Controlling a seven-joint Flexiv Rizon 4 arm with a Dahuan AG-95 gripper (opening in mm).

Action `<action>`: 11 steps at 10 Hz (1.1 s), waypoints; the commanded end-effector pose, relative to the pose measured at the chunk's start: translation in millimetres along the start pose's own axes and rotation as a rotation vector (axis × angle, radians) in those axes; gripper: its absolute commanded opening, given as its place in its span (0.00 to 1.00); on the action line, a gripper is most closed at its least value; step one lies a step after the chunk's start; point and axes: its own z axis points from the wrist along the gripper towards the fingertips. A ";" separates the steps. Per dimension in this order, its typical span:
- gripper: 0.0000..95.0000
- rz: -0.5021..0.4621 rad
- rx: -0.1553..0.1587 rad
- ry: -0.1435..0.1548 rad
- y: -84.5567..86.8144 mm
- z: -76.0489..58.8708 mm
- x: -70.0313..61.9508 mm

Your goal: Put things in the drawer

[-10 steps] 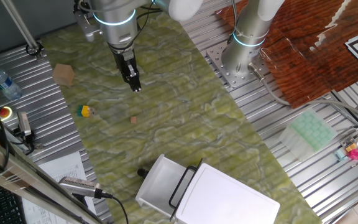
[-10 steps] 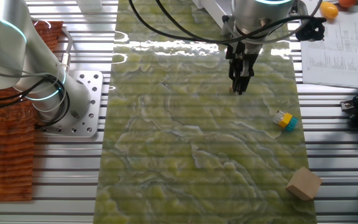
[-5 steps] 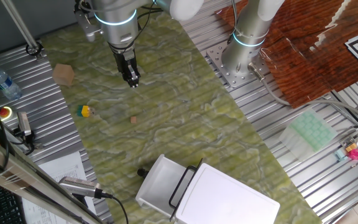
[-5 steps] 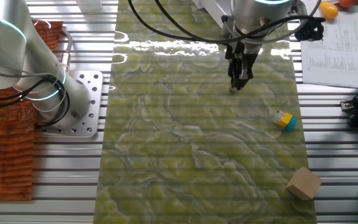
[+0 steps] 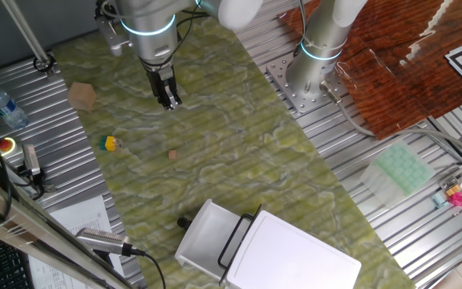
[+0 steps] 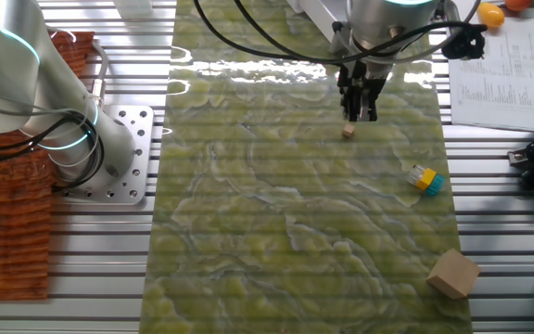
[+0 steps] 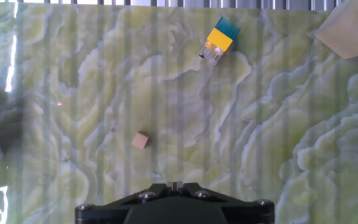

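Over the far end of the green marbled tabletop (image 5: 239, 152), the tool (image 5: 168, 102) hangs on its arm, pointing down, clear of the surface and holding nothing. Its two fingers sit close together in both fixed views, with only a narrow gap showing; the hand view shows the black fingertips at the bottom centre. Lying free on the tabletop is the tiny tan-brown cube (image 5: 172, 154), which in the other fixed view (image 6: 348, 133) sits just below the fingertips and apart from them, and in the hand view (image 7: 140, 140) lies a little left of centre. Near the cube, toward the tabletop's edge, lies a small yellow and blue block (image 5: 109, 144), seen from the hand view (image 7: 217, 41) as a yellow body with a teal end and a clear end. Farther along that same edge sits a larger tan cube (image 5: 82, 96), well apart from the tool. At the near end of the tabletop stands the white box unit (image 5: 295, 257) with its drawer (image 5: 200, 238) pulled open, the black wire loop handle (image 5: 234, 237) lying across the front. A small black knob is fixed to the drawer's front.
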 end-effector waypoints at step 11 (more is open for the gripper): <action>0.00 -0.239 -0.013 0.000 21.5 46.7 -2.3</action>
